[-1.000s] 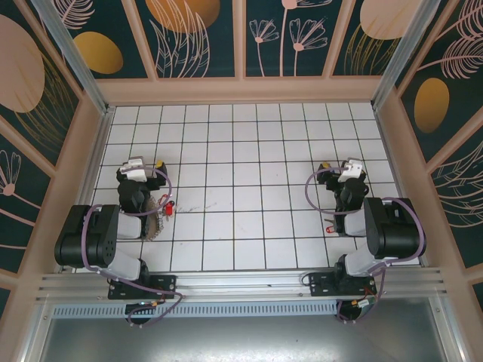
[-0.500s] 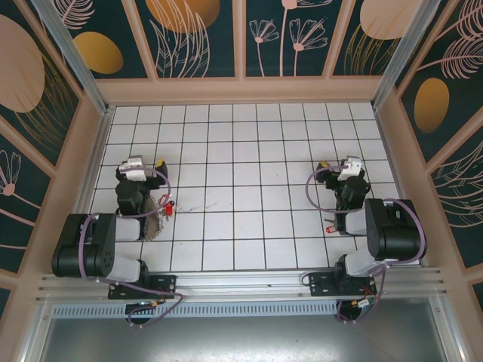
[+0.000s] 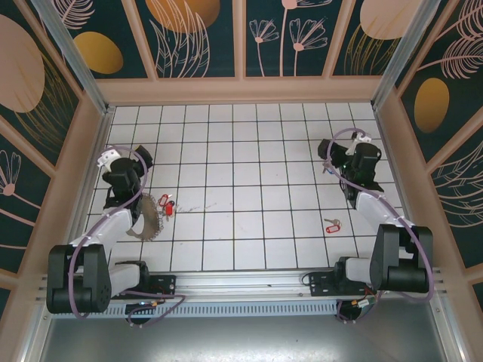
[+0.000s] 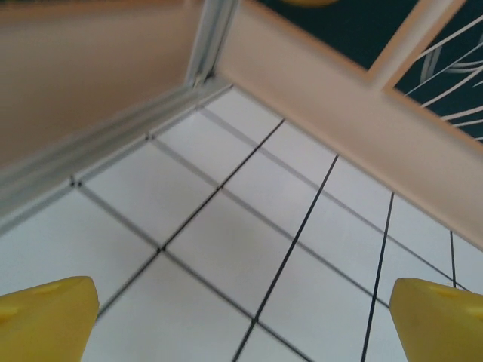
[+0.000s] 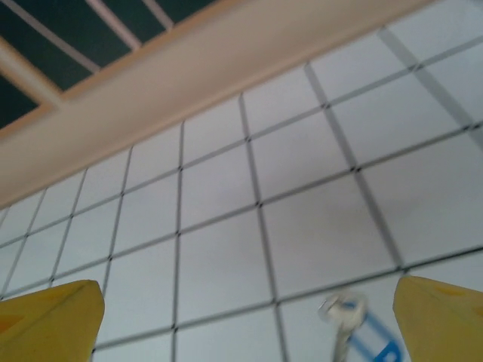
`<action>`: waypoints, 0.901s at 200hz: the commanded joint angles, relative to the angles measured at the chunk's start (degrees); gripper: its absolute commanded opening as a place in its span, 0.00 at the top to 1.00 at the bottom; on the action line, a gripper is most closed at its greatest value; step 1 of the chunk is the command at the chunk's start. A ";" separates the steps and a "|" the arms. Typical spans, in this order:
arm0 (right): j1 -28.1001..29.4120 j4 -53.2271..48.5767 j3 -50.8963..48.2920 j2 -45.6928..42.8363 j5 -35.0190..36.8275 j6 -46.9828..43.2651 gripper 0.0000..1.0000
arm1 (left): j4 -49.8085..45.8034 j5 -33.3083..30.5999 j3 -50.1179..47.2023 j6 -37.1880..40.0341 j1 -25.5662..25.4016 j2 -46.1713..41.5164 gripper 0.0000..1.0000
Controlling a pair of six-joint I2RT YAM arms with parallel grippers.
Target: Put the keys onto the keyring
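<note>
Left pincer (image 4: 241, 324) and right pincer (image 5: 249, 320), both with jaws spread wide and nothing between the yellow fingertips (image 4: 45, 317), each held clear of the white tiled desk (image 3: 249, 151) and aimed toward the far wall. On the desk, just ahead of and beneath the right pincer, lies a blue-tagged key (image 5: 341, 326). Its round head points away from the wrist camera and its shank runs back toward it, so the long axis lies roughly along the pincer's line of sight (the tag is blurred and cut by the frame edge). Farther out, nearer the right arm's base, a lone red-tagged key (image 3: 332, 224) lies flat with its long axis about left-right, metal end on the far side and tag on the near side. On the left side the keyring (image 3: 153, 215) lies flat, partly under the left arm, with two red-tagged keys (image 3: 166, 204) just beside its right rim; whether they touch it or are threaded on cannot be told. Judged progress: at least two keys lie loose and well apart from the keyring and none is held, so most of the task is left to do.
</note>
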 commanded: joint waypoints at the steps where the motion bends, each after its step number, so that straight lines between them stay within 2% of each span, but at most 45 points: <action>1: 1.81 -4.30 0.18 -1.13 -8.55 5.28 0.01 | -14.13 3.62 1.22 -14.89 0.25 0.39 0.01; 30: 6.34 -7.51 2.50 -1.24 -6.36 3.51 0.01 | -21.42 6.46 0.09 -21.34 0.26 0.31 0.01; 56: 9.63 -8.90 4.16 0.23 -4.42 2.39 0.01 | -20.98 10.72 -2.90 -24.22 0.25 0.33 0.02; 114: 15.94 -8.38 8.06 5.63 -4.16 1.67 0.01 | -21.66 14.77 -3.62 -24.20 0.25 2.42 0.01; 148: 17.33 -9.62 10.18 8.23 -2.88 1.22 0.01 | -19.73 17.46 -5.00 -26.11 0.20 5.40 0.01; 180: 18.25 -8.68 10.77 9.65 -3.96 2.10 0.01 | -13.44 22.34 -5.39 -27.87 -1.18 8.69 0.02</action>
